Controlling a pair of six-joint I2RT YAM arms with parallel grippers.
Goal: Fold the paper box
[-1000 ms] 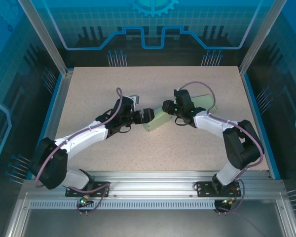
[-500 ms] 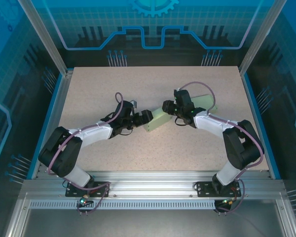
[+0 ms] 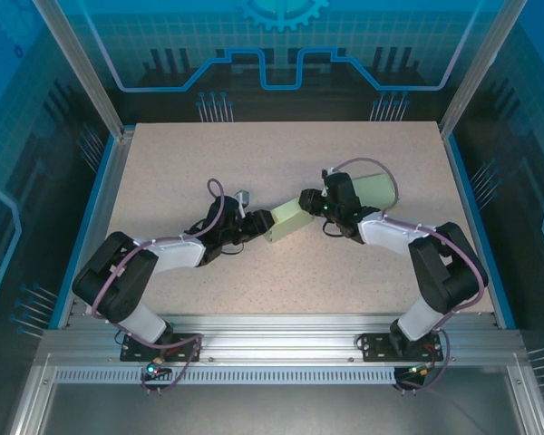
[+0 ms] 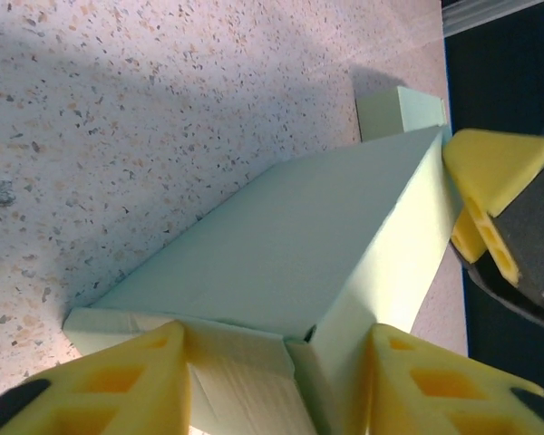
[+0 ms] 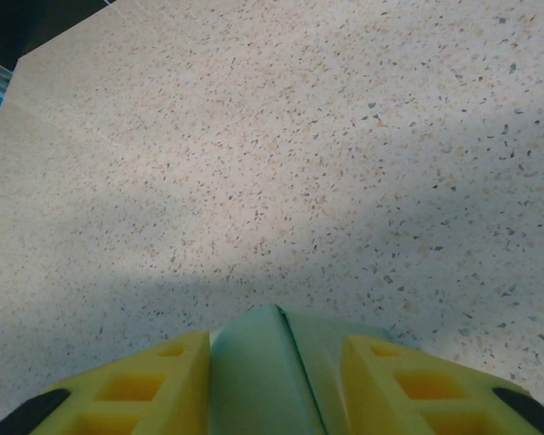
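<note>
Speckled beige worktop (image 3: 208,154); pale-green paper box (image 3: 284,221) lies diagonally at its middle, between the two arms. Box is long and rectangular, with a flat top panel and crisp edges. At its left end, an end flap (image 4: 240,367) is folded in with a seam showing. That end is clamped by the left tool (image 4: 276,385), pads on both sides. Opposite end is pinched in the right tool (image 5: 274,381), box ridge between its pads.
</note>
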